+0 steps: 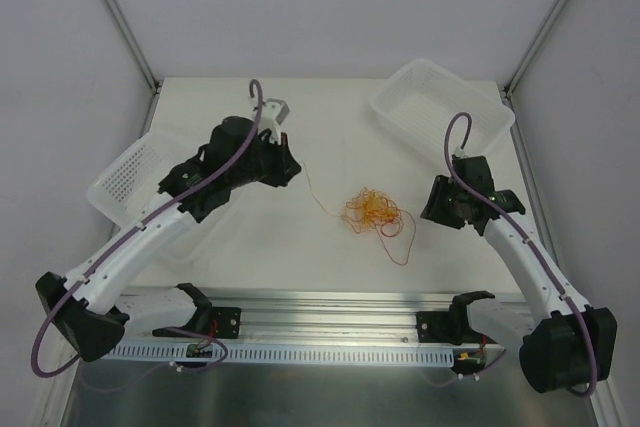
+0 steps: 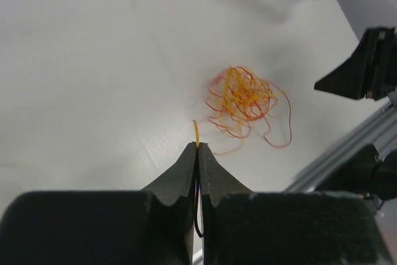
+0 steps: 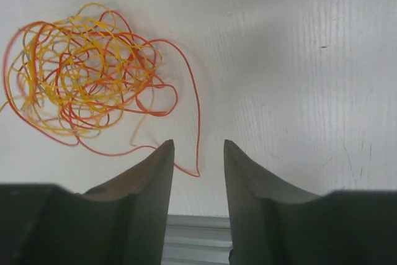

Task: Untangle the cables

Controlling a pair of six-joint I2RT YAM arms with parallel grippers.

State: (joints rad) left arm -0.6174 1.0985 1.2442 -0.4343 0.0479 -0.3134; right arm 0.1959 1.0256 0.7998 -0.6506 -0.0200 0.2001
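The cables [image 1: 375, 212] lie as a small knot of yellow-orange and red-orange strands in the middle of the table, also seen in the left wrist view [image 2: 245, 100] and the right wrist view [image 3: 80, 69]. My left gripper [image 1: 290, 169] is shut on one yellow strand [image 2: 196, 131], which comes out at its tips [image 2: 198, 146]. In the top view that strand [image 1: 315, 197] runs from the gripper to the knot. My right gripper [image 1: 432, 209] is to the right of the knot and open [image 3: 197, 144], holding nothing. A loose red loop [image 3: 197, 100] lies on the table just beyond its tips.
A white mesh basket [image 1: 405, 132] sits at the back right. Another white basket [image 1: 120, 177] is at the left, partly under the left arm. An aluminium rail [image 1: 330, 307] runs along the table's near edge.
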